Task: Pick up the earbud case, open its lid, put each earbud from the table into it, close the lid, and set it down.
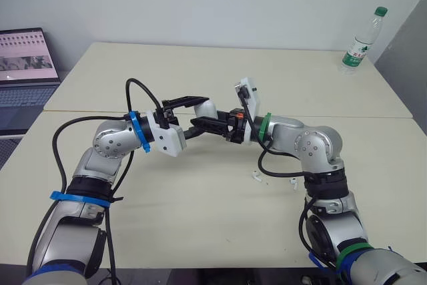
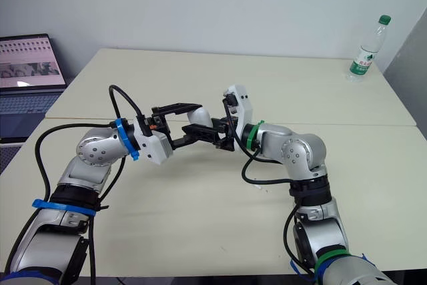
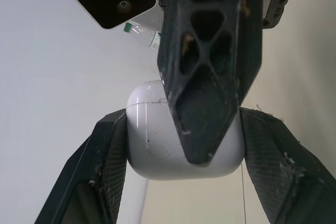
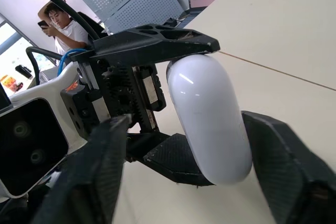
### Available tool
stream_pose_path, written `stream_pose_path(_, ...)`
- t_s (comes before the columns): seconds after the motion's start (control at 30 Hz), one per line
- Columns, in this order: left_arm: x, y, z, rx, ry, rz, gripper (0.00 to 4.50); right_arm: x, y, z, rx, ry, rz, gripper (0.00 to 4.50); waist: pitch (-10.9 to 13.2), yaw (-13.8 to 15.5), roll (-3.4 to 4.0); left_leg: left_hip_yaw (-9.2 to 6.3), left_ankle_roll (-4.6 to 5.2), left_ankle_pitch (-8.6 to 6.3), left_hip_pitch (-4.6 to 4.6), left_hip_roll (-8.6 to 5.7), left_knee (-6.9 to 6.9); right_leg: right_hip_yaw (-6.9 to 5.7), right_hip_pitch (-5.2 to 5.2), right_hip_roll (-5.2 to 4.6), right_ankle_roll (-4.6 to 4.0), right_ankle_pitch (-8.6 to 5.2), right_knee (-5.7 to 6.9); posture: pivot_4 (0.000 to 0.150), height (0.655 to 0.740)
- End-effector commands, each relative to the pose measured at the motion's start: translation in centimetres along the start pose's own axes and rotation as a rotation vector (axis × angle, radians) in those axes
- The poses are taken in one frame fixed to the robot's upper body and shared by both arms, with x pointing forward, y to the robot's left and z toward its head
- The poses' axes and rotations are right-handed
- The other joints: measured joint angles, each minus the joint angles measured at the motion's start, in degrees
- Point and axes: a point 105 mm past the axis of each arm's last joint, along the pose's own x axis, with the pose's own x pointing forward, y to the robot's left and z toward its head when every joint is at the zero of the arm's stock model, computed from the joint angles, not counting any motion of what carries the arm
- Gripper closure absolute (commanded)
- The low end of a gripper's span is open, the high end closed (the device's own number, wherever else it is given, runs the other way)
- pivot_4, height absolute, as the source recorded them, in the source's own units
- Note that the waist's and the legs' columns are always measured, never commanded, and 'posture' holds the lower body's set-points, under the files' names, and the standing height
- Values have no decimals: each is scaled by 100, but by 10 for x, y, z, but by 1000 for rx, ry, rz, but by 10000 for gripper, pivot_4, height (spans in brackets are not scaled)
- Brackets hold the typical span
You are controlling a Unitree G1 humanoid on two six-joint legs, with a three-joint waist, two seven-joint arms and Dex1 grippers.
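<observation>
The earbud case [image 3: 146, 142] is held in the air above the pale surface [image 1: 200, 218], roughly midway between the two arms. It is a white, glossy, rounded shell shaped like a short pill, with smooth bulging sides that catch the light. A thin seam runs across it near one end where the lid meets the body, and the lid sits shut along that line. A few tiny dark specks mark its face.

The left pincer [image 3: 185, 124] pinches the case, one black finger pressed against each of its two opposite sides. The right pincer [image 4: 186, 121] reaches in from the other side with its fingers spread and straddles the case. One finger is right at the rounded end and the other stands clear of it, and in the left wrist view one right finger lies across the front of the case.

Two small white earbuds [image 1: 255, 177] [image 1: 293, 181] lie on the surface below the right forearm, near each other and well apart from the case.
</observation>
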Motion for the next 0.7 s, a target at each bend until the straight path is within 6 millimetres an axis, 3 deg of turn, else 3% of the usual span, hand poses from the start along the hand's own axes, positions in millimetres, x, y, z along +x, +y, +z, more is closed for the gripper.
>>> stream_pose_path(0.03,4,16,11,36,-47,50,17026,0,5,9,-30,-31,10,24243,0,1,0,0,0,0,0,0,0,0,0,0,0,0,0,1500,7400)
stream_pose_path(0.1,4,16,12,35,-49,50,17026,0,4,10,-27,-35,5,31941,0,0,0,1,0,0,0,0,0,0,0,0,0,0,0,1500,7400)
stream_pose_path(0.17,4,15,13,33,-52,48,17026,0,3,10,-21,-39,3,35288,0,-4,0,0,0,0,0,0,0,0,0,0,0,0,1,1500,7400)
stream_pose_path(0.37,4,12,15,13,-63,45,17026,-2,0,13,-11,-51,-8,35284,0,-4,0,0,0,0,0,1,0,0,0,1,0,0,0,1500,7400)
stream_pose_path(0.4,3,12,16,11,-65,45,9852,-2,0,13,-10,-52,-9,35284,0,-4,0,1,0,0,0,0,0,0,0,1,0,0,0,1500,7400)
stream_pose_path(0.5,1,11,18,-3,-71,37,1086,-3,-2,14,-9,-58,-17,36600,0,-4,0,-1,0,0,0,1,0,2,0,1,0,0,0,1500,7400)
stream_pose_path(0.6,-3,11,20,-64,-71,31,0,-6,-9,15,-17,-65,-47,36600,0,-12,0,0,0,0,0,1,-1,2,0,1,0,0,0,1500,7400)
stream_pose_path(0.7,-11,21,19,-236,-34,20,0,-14,-25,16,-90,-59,-127,36600,0,-44,0,-1,0,0,0,1,-1,2,-1,1,0,0,1,1500,7400)
